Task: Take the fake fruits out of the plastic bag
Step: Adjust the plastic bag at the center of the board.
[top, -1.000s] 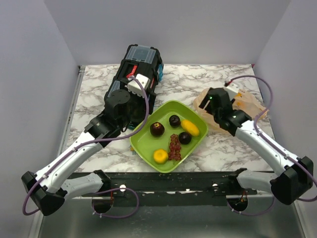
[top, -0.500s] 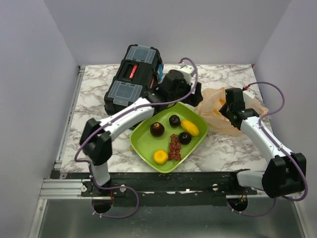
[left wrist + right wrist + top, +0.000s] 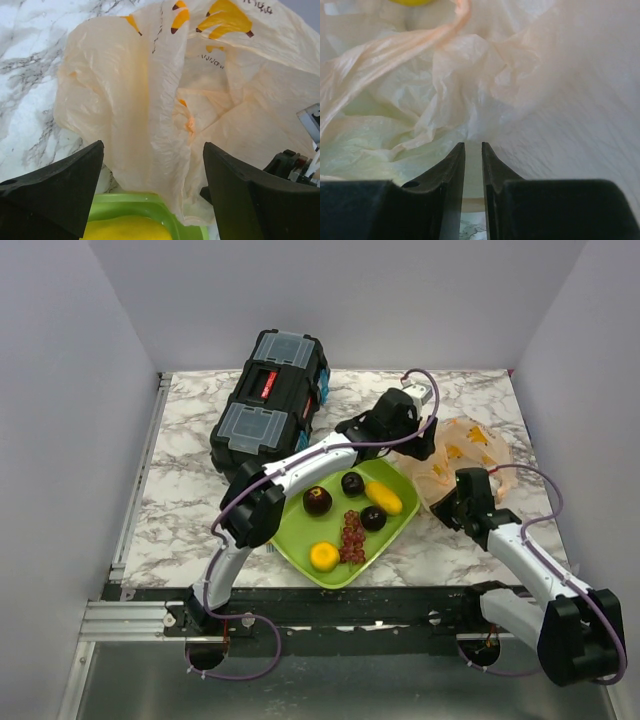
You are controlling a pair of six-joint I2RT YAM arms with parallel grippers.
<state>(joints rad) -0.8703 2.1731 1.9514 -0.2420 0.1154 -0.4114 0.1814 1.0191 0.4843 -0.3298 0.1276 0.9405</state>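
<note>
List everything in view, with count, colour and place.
table: one, white marble, under everything
toolbox: one, black with a red latch, far left
tray: one, lime green, centre
maroon fruits: three, dark maroon, on the tray
yellow fruit: one, yellow, tray's right side
orange fruit: one, orange, tray's near corner
grape bunch: one, red, middle of the tray
plastic bag: one, translucent peach-orange, right of the tray
left gripper: one, black, open, over the tray's far edge facing the bag
right gripper: one, black, pinched on the bag's near edge
</note>
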